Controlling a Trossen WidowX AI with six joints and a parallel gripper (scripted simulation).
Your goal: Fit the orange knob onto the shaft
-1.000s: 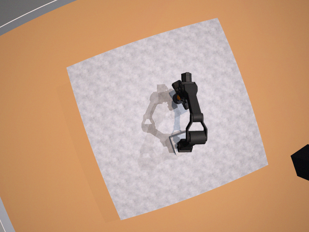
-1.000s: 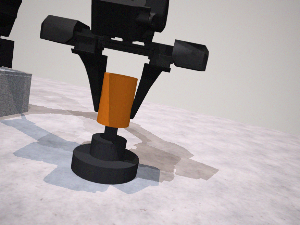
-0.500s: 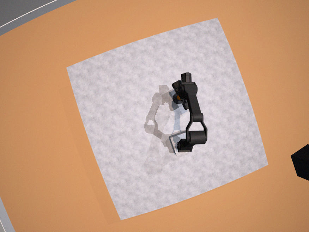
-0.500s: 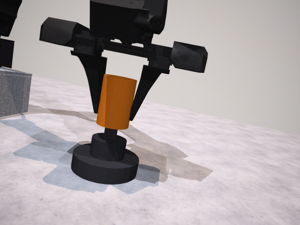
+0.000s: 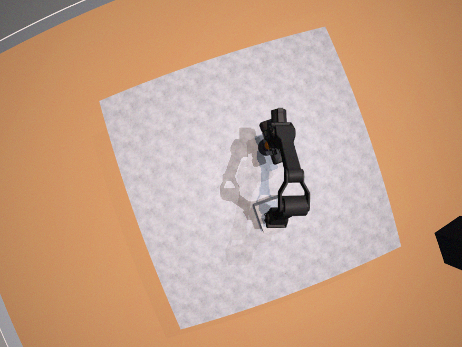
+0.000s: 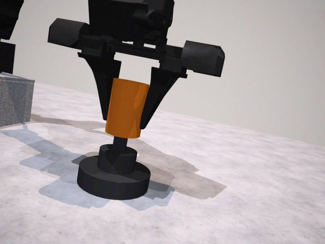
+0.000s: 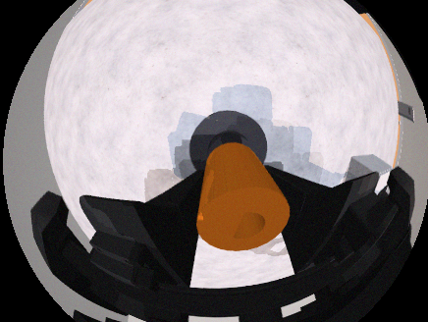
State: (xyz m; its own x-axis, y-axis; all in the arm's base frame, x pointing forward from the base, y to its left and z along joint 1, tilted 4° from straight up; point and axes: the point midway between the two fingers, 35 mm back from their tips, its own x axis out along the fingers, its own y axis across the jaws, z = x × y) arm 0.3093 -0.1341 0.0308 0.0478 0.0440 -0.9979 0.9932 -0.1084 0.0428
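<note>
knob (image 5: 267, 145) (image 6: 127, 108) (image 7: 240, 206) btwn fingers (image 6: 154, 91) | grip clamped on knob | prob. above pedestal (image 5: 262, 150) (image 6: 113, 183) (image 7: 201, 139)

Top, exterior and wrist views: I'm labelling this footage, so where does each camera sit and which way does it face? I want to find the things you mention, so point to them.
Top: high overhead, looking down; the arm (image 5: 292, 153) shows from base to gripper, partly hiding the orange knob (image 5: 267, 145) (image 6: 127, 108) (image 7: 240, 196).
Exterior: low beside the round pedestal (image 6: 113, 183) (image 7: 206, 130), looking across at it; the gripper (image 6: 124, 124) (image 7: 234, 173) shows, gripping the knob.
Wrist: on the arm's wrist, looking past the fingers toward the pedestal; both fingers frame the knob.
Exterior and wrist both show knob, pedestal and fingers.
</note>
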